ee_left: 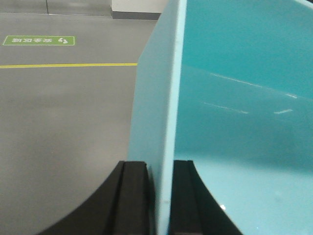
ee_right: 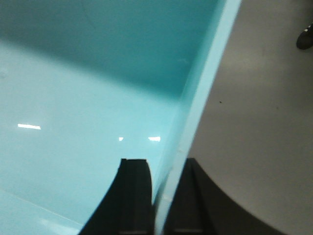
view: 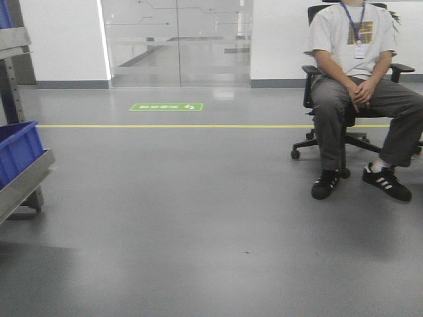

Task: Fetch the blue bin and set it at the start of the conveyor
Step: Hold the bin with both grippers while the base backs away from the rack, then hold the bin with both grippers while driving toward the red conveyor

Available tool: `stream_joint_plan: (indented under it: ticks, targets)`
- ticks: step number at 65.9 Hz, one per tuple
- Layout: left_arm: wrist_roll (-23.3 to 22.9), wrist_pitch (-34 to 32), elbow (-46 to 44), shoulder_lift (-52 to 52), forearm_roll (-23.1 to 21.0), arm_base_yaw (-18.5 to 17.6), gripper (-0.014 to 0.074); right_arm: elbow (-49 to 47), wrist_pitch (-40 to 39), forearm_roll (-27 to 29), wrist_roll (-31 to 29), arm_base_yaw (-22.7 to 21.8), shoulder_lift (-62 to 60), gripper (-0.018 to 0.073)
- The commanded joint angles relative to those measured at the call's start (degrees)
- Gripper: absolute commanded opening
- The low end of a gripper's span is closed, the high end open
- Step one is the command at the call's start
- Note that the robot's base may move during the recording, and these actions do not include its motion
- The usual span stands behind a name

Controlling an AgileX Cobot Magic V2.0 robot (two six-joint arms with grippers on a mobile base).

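Note:
The blue bin [ee_left: 234, 98] is a pale aqua plastic tub held off the grey floor between both arms. My left gripper [ee_left: 160, 169] is shut on the bin's left wall, one black finger outside and one inside. My right gripper [ee_right: 166, 169] is shut on the opposite wall of the blue bin [ee_right: 88, 98], again with a finger on each side of the rim. Neither the bin nor the arms show in the front view. The conveyor start is out of view.
A steel shelf rack [view: 23, 181] with a dark blue bin [view: 18, 150] stands at the left edge. A seated person [view: 360, 86] on a wheeled office chair is at the right. A yellow floor line [view: 198, 125] and glass doors [view: 178, 43] lie ahead.

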Motion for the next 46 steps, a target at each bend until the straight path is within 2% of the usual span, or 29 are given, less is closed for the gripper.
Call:
stream_joint_plan:
  ticks: [1, 46]
  targets:
    - [-0.6, -4.8, -0.9, -1.2, 0.0, 0.4, -0.0111, -0.1, 0.1, -4.0, -1.6, -0.8, -0.4, -0.0152]
    - [-0.6, -4.8, -0.9, -1.2, 0.0, 0.4, -0.0111, -0.1, 0.1, -4.0, -1.6, -0.8, -0.4, -0.0152]
